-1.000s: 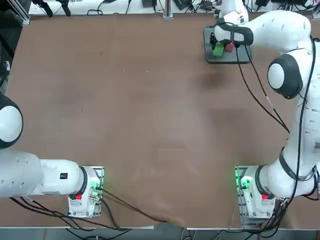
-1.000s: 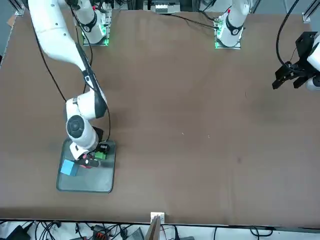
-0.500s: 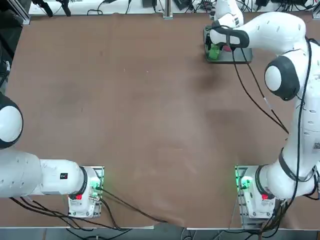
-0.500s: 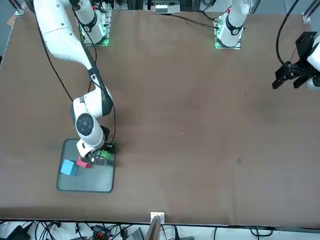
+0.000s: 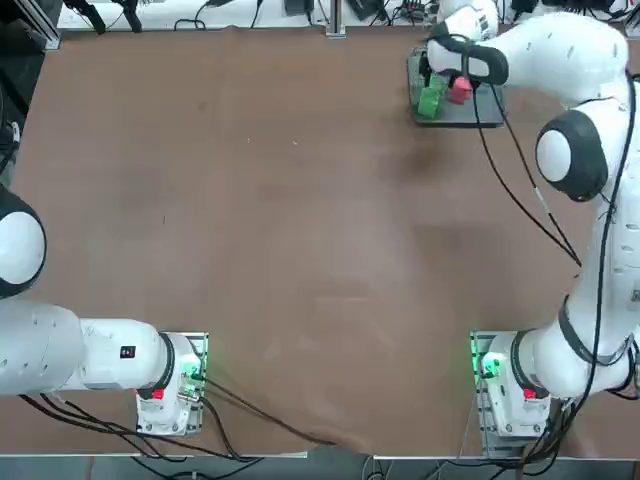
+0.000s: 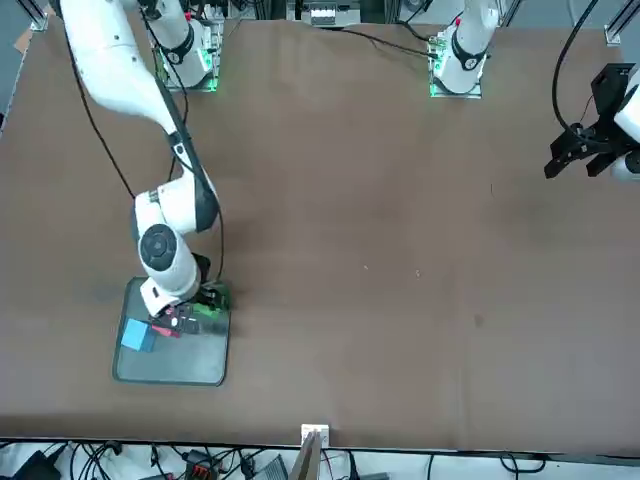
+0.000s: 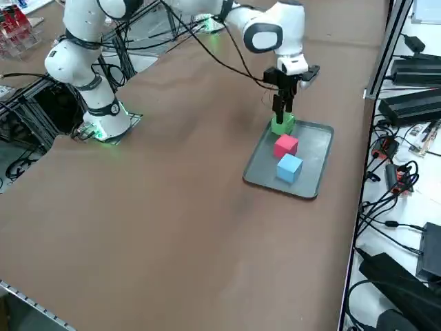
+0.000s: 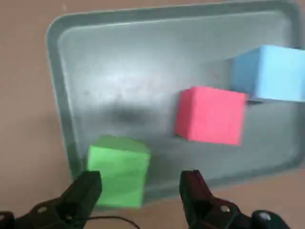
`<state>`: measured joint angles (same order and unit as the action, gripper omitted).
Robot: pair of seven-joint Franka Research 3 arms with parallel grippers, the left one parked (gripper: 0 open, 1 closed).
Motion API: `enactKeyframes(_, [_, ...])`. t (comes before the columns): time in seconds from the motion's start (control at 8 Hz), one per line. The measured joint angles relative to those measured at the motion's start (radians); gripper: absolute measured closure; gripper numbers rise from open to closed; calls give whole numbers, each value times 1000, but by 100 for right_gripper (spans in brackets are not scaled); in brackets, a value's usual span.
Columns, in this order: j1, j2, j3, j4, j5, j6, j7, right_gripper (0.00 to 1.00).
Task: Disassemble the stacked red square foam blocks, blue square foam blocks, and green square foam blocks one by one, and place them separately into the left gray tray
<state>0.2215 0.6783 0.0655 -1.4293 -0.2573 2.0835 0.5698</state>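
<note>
Small bright-green matte foam cube (image 8: 118,170): rests in flat dark-gray rimmed tray (image 7: 316,160), near one end. Pinkish-red foam cube (image 7: 285,145) and light-blue foam cube (image 7: 289,167): same tray, apart. Right gripper (image 8: 142,191): pointing down above green cube, fingers spread wide, empty.

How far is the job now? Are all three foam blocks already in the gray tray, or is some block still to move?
Done: the blue block, red block and green block all lie apart in the gray tray. In hand: nothing; the right gripper hangs open above the green block. Left: no block to move.
</note>
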Motion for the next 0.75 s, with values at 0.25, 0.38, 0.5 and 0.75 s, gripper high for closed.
enactKeyframes(0.25, [4, -89, 9, 45, 0, -209, -3, 0])
enactKeyframes(0.38, [5, -135, 14, 52, 16, -271, -7, 0])
enactKeyframes(0.5, [4, -182, 15, 56, 60, -318, -36, 0])
enactKeyframes(0.75, [-18, -281, 6, 63, 169, -454, -157, 0])
